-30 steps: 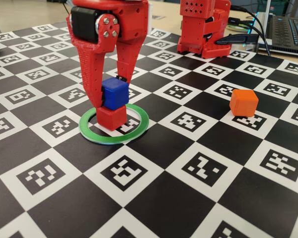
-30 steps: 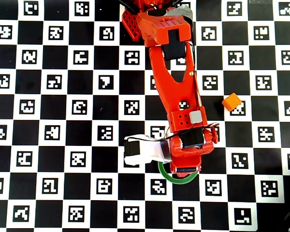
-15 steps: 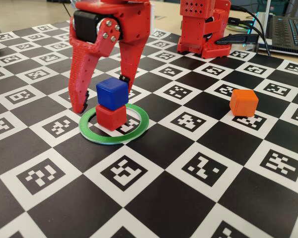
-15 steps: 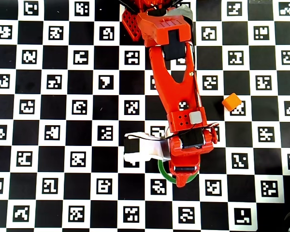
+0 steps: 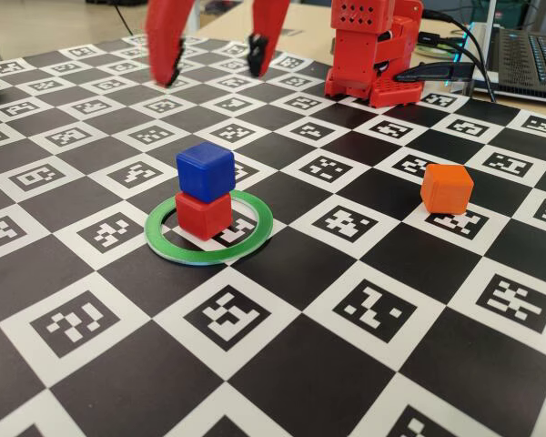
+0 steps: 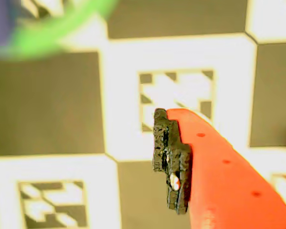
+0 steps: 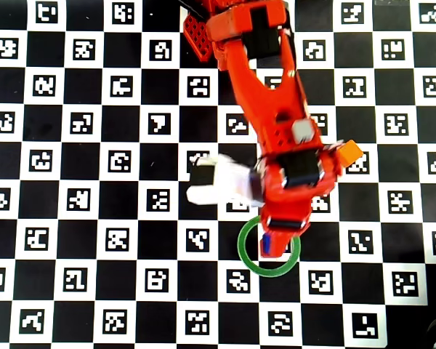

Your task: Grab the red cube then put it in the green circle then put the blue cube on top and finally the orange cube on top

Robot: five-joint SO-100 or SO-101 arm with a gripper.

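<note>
The blue cube (image 5: 205, 170) rests on the red cube (image 5: 203, 216), and the stack stands inside the green circle (image 5: 252, 235). To the right, alone on the mat, is the orange cube (image 5: 447, 188). My gripper (image 5: 211, 71) hangs open high above and behind the stack, holding nothing; only its two fingertips (image 5: 169, 75) show at the top edge. In the wrist view one dark finger pad (image 6: 171, 162) shows over the mat, with the green circle (image 6: 52, 33) blurred at top left. From overhead the arm (image 7: 276, 123) hides most of the stack; a sliver of the blue cube (image 7: 266, 245) shows.
The arm's red base (image 5: 373, 55) stands at the back of the checkerboard marker mat (image 5: 282, 346). A laptop (image 5: 528, 55) and cables lie at the back right. From overhead the orange cube (image 7: 349, 151) sits just beside the arm.
The gripper opened, let go of the blue cube, then rose and drew back toward the base. The blue cube stays on the red cube. The orange cube has not moved.
</note>
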